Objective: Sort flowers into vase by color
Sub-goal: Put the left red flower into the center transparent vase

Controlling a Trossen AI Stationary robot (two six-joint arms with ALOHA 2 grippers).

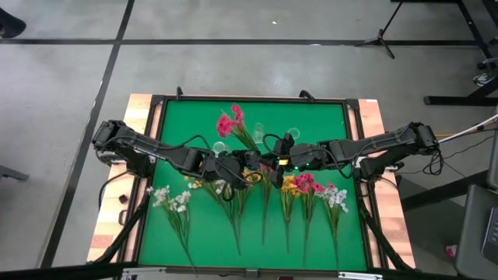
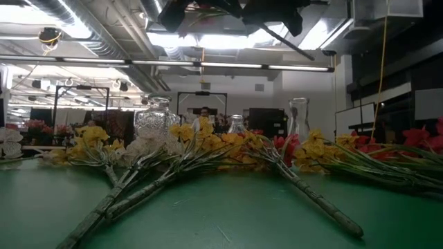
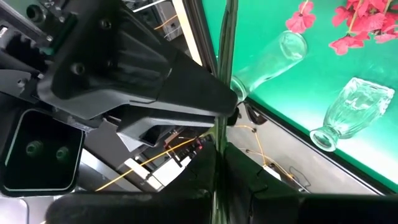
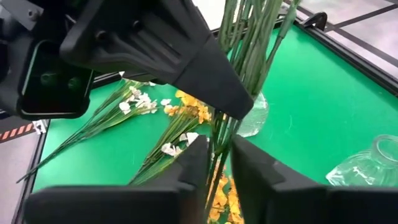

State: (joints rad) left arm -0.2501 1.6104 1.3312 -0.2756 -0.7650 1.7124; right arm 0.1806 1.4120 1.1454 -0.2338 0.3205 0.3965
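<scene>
Both grippers meet above the middle of the green mat [image 1: 327, 124]. My left gripper [image 3: 219, 152] and my right gripper [image 4: 221, 149] are each shut on one green-stemmed flower sprig [image 3: 225, 56], held clear of the mat. Its pink blossoms show beyond the grippers. More flowers lie flat in a row on the near half of the mat: white [image 1: 173, 200], yellow [image 1: 289, 185], pink [image 1: 307, 183], white again [image 1: 336, 196]. They reach over the far middle of the mat. Nearby are empty glass vases [image 1: 292, 134], [image 1: 220, 145]. My left gripper pinches the sprig's single thick stem [image 3: 220, 134] between its two fingers, which lie across it. The stem is lifted clear of the mat. My right gripper pinches the same sprig where it splits into several thin stems [image 4: 222, 132], close beside the left fingertip [image 4: 233, 102]. Its fingers lie across the stems, which fan out beyond them.
A raised dark frame [image 1: 352, 148] rims the mat on the wooden table. The lying flowers fill the near half. Three clear vases crowd the far middle, right behind the grippers. Bare mat lies at the far left [image 1: 183, 117] and far right corners.
</scene>
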